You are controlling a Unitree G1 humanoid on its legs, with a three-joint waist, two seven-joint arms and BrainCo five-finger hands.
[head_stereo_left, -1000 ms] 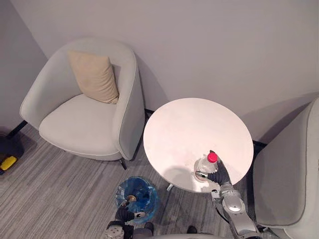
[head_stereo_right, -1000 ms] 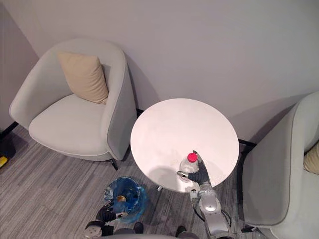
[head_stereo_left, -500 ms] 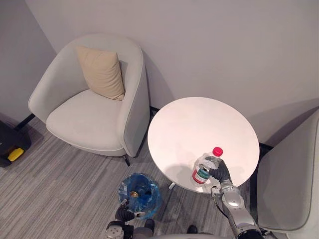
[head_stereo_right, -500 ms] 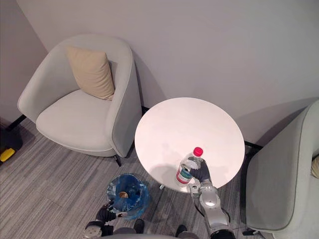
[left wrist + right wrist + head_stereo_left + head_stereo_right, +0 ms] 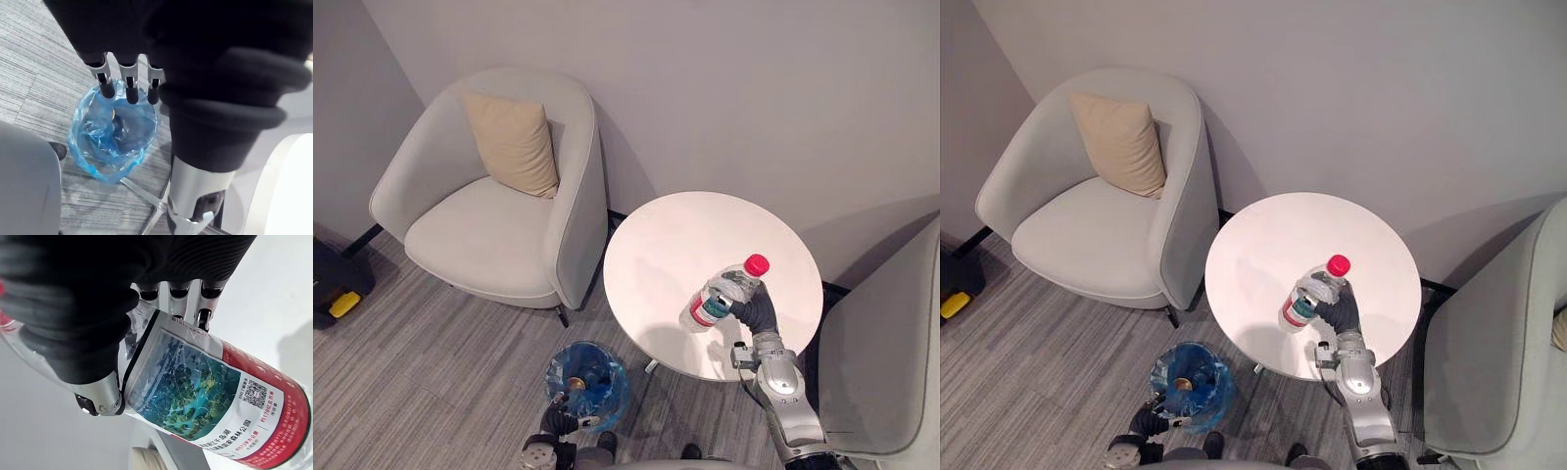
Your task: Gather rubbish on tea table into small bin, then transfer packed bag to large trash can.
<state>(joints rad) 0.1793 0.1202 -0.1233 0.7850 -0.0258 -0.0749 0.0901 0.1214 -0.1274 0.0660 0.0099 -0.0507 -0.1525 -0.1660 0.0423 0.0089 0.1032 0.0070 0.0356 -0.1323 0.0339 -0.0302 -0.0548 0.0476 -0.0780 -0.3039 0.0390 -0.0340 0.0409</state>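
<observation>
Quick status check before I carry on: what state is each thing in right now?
bottle: capped, tilted, held above the tea table.
right hand: fingers curled round the bottle.
small bin: upright on the floor, blue bag open, some rubbish inside.
left hand: fingers straight, at the bin's near rim.

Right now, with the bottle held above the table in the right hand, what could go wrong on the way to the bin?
The bottle is tilted in the right hand; its smooth plastic may slip. The small bin sits on the floor beside the tea table, so the swing might clip the table edge. The left hand hovers at the bin's rim, in the drop path.
</observation>
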